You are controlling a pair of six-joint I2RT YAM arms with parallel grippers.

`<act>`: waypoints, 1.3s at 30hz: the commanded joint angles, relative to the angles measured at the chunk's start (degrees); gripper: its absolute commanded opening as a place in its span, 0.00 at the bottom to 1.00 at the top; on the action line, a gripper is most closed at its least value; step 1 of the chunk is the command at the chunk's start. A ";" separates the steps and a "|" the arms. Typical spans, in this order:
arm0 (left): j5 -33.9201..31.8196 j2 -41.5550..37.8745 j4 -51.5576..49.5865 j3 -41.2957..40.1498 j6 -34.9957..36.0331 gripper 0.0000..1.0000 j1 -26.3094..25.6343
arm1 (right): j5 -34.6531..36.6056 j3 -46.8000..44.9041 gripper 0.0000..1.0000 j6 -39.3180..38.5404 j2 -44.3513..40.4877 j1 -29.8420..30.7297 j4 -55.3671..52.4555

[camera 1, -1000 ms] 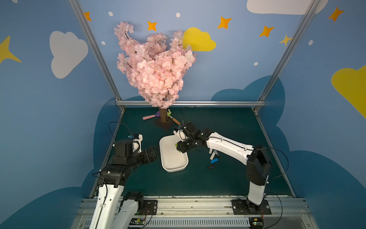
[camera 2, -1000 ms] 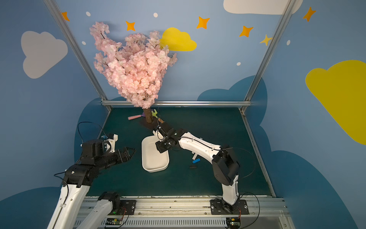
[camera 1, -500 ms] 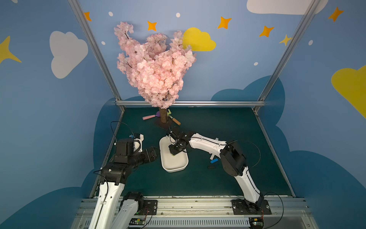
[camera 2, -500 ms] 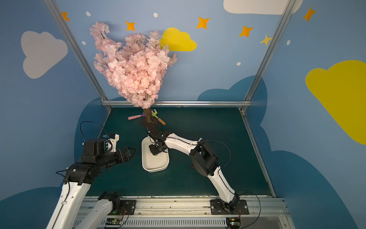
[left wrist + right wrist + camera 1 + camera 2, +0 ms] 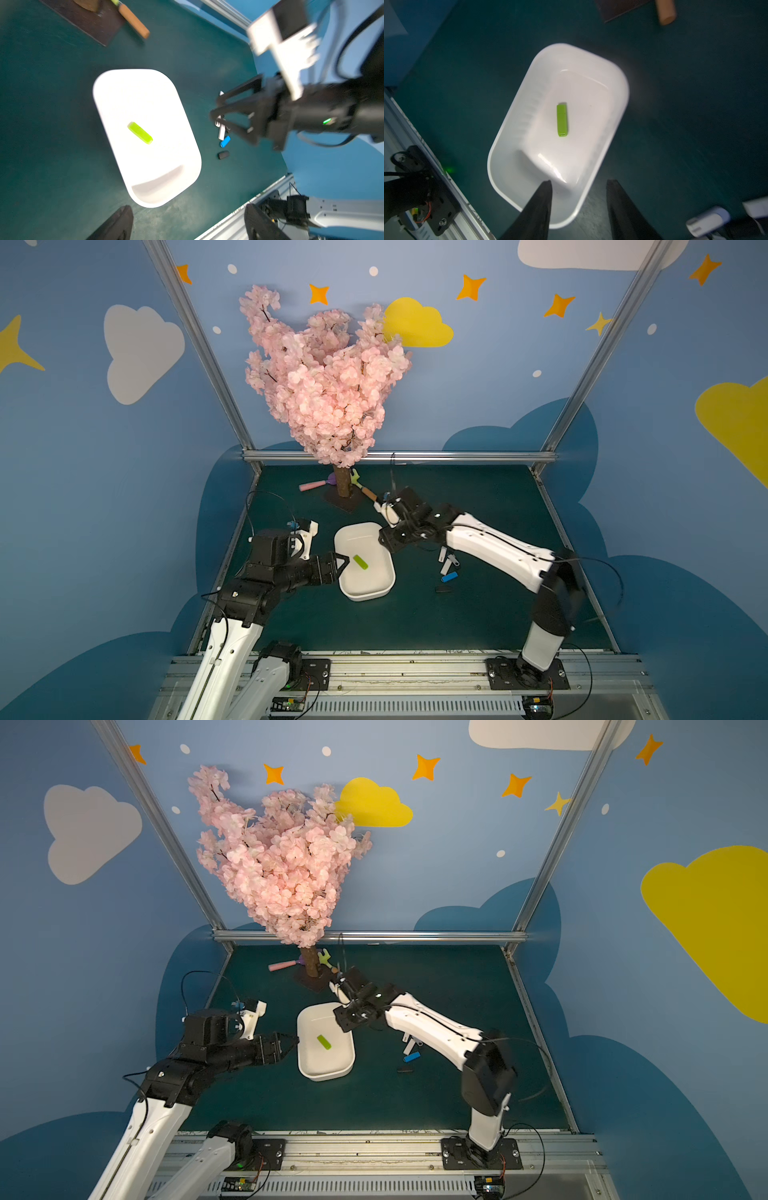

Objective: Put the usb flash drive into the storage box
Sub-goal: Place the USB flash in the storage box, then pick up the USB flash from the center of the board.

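Pink blossom tree (image 5: 328, 377) stands on green mat (image 5: 478, 489), pink-handled tool (image 5: 312, 486) beside its trunk

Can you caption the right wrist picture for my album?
A green usb flash drive lies in the white storage box, the right end effector open and empty near its rim.

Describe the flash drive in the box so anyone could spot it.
In front of the pink blossom tree sits the white storage box. The flash drive lies on its floor. It alone is lime green; the other drives lie outside.
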 commanded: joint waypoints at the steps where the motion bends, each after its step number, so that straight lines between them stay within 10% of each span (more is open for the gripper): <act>1: -2.55 3.19 3.06 3.25 1.97 0.84 -9.46 | -0.89 -9.32 0.48 -1.49 -8.67 -11.42 -0.43; 14: -15.27 46.03 6.19 22.41 14.51 0.74 -44.41 | -11.46 -35.53 0.47 7.33 -16.73 -42.24 13.86; 22: -18.09 73.93 2.32 36.61 19.83 0.69 -47.60 | -5.17 -37.96 0.47 7.34 -19.77 -43.90 14.56; 39: -25.81 79.79 5.39 40.39 24.39 0.68 -47.42 | -8.65 -37.71 0.47 7.17 -18.12 -43.96 14.80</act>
